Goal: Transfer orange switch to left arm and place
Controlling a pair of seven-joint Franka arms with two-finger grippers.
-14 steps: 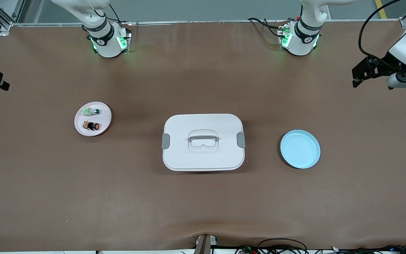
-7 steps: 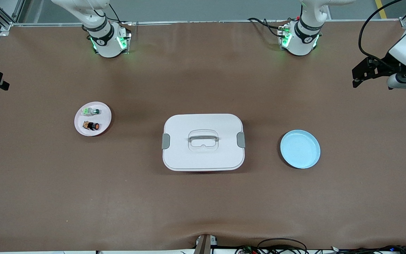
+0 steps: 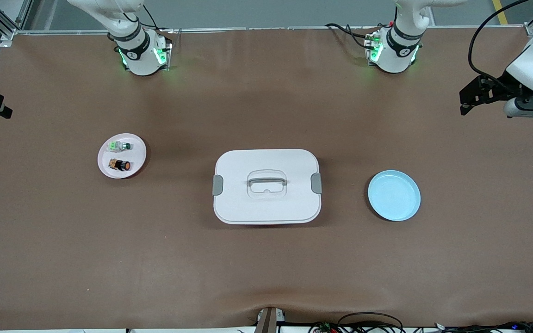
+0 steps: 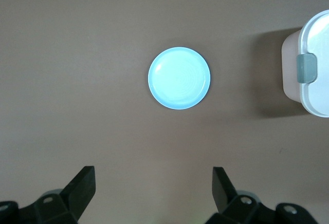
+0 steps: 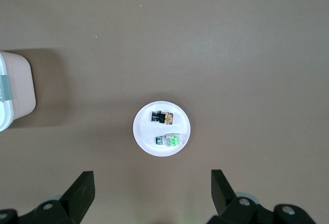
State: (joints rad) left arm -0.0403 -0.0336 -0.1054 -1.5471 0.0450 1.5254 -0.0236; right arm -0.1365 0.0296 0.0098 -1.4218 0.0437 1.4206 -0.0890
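Lying untouched on the pink plate toward the right arm's end, the orange switch waits beside a green-capped one. Right gripper hovers spread above it. Past the box, left gripper, also spread, has only drifted slightly: nothing begun.

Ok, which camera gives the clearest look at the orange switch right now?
The right wrist view: the orange switch lies on the pink plate with its orange cap plainly visible. The front view shows it too, from high above, smaller and less distinct. The left wrist view does not show it at all.
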